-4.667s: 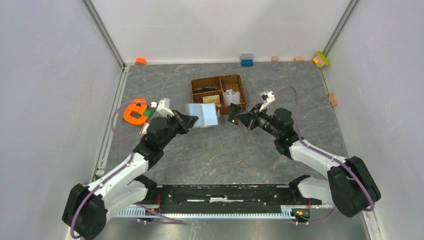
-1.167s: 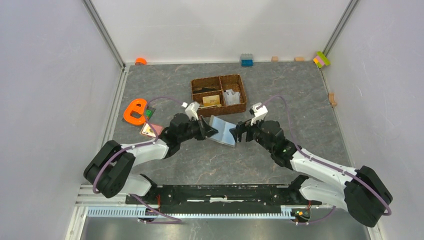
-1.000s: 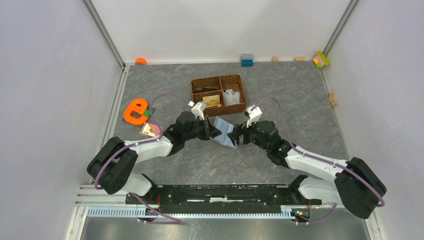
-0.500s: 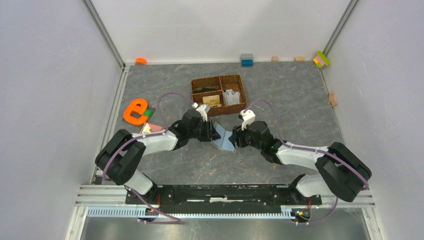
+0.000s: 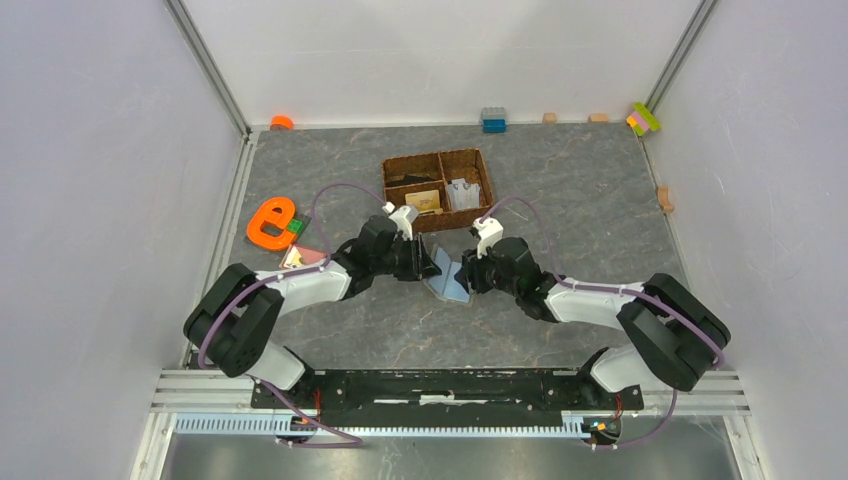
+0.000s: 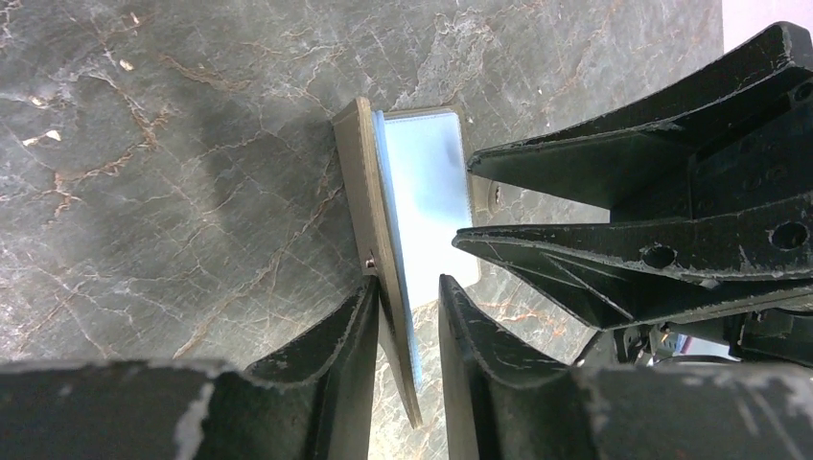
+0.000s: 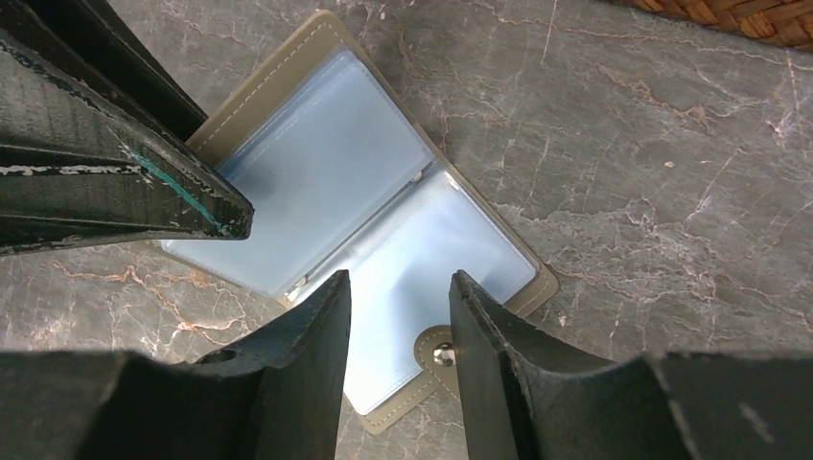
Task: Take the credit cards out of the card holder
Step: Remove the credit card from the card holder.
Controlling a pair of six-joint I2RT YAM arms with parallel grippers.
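The left gripper (image 6: 409, 281) has its two black fingers (image 6: 340, 355) partly apart, straddling the upright edge of one cover of the flat grey-olive folding card holder with light-blue inside faces (image 7: 336, 172). The outer finger touches the olive back near a small rivet, and a slim gap shows between the other finger and the blue face, so nothing is clamped. The right gripper (image 7: 401, 276) has its two fingers (image 7: 499, 355) parted wider, poised over the other cover. That cover's blue face shows flat between them, with the small silver snap tab (image 7: 439, 356) just beside the right-hand fingertip. Whether the tips touch the plastic cannot be told, but they pinch nothing. The single holder sits open on the grey marbled table (image 5: 560, 190), directly between the two grippers and just in front of the brown woven divided basket (image 5: 435, 155). One cover is raised and the other lies lower. It has two covers, two blue faces and one tab. The basket shows three compartments, and one orange-tan thin rectangular card (image 5: 424, 200) lies in the near left one. To the left lies one orange letter-shaped piece (image 5: 268, 222) with one small green block (image 5: 297, 227) touching it. One blue brick (image 5: 492, 120) stands at the far edge.
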